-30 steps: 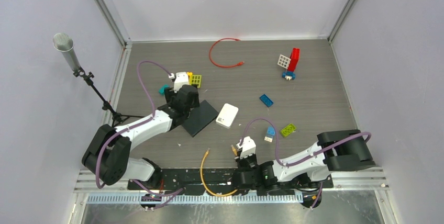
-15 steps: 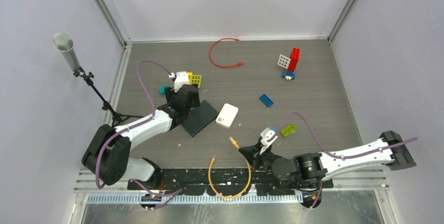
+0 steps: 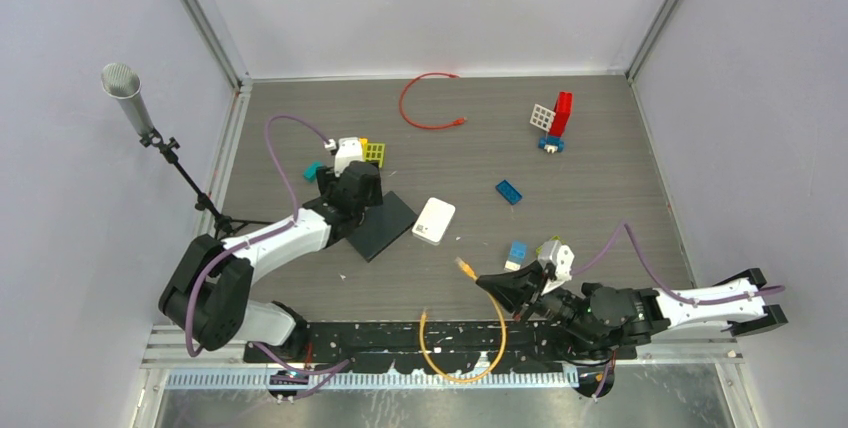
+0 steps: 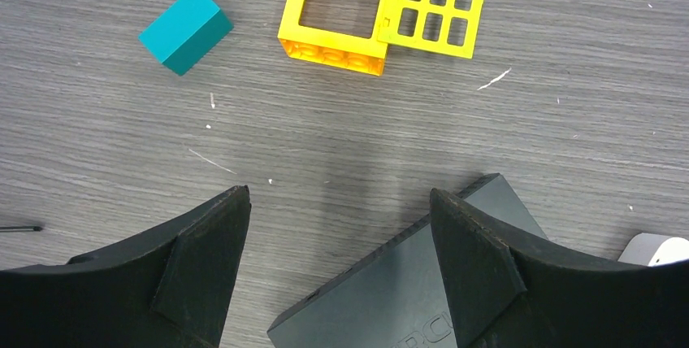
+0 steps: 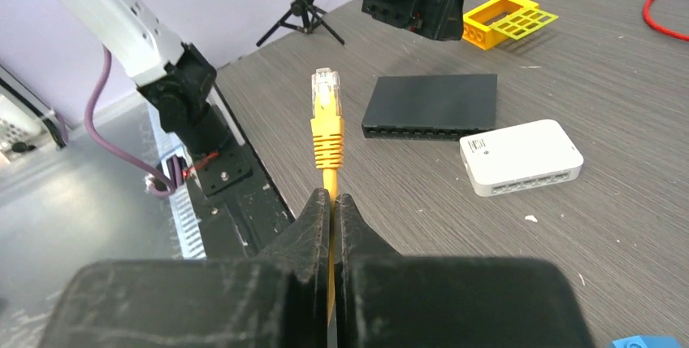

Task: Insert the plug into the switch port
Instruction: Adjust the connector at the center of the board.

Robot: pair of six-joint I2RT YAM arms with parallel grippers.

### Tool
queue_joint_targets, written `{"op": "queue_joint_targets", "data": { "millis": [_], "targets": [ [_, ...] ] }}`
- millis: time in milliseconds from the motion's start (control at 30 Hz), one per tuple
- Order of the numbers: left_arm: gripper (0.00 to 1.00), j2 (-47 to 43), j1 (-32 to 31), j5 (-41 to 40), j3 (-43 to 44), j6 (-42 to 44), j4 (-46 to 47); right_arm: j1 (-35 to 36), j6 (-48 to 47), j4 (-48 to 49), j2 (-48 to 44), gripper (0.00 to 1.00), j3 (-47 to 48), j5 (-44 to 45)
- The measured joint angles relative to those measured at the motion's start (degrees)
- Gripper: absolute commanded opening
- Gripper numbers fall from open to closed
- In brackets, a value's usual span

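Note:
A yellow cable ends in a clear plug (image 5: 325,86) that sticks out ahead of my right gripper (image 5: 332,198), which is shut on the cable just behind the plug. In the top view that gripper (image 3: 487,283) is raised high over the table's near edge, the plug (image 3: 465,268) pointing up-left, and the cable (image 3: 460,348) loops below it. The black switch (image 3: 381,225) lies flat left of centre, its row of ports (image 5: 422,132) facing my right wrist camera. My left gripper (image 4: 340,202) hangs open over the switch's far corner (image 4: 455,283), nothing between its fingers.
A white switch (image 3: 434,220) lies right beside the black one. A yellow frame brick (image 4: 382,6) and a teal block (image 4: 184,29) sit beyond the left gripper. A red cable (image 3: 425,103), blue bricks (image 3: 509,191), a red-and-white brick stack (image 3: 555,120) and a microphone stand (image 3: 165,143) are also here.
My right arm has risen, carrying the plug up above the near edge. The cable's loop trailed along. The left arm has stayed put.

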Motion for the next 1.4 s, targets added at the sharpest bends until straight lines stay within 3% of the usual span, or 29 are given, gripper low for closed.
{"op": "queue_joint_targets", "data": {
  "millis": [533,1133,1400],
  "targets": [
    [0.82,0.5,0.0,2.8,0.0,0.2,-0.2,0.0,-0.9,-4.0,2.8,0.01,0.0,-1.2],
    [0.82,0.7,0.0,3.2,0.0,0.3,-0.2,0.0,-1.3,7.9,-4.2,0.01,1.1,-11.7],
    [0.82,0.7,0.0,3.4,0.0,0.3,-0.2,0.0,-1.4,8.9,-8.5,0.00,1.2,-13.0]
  ]
}}
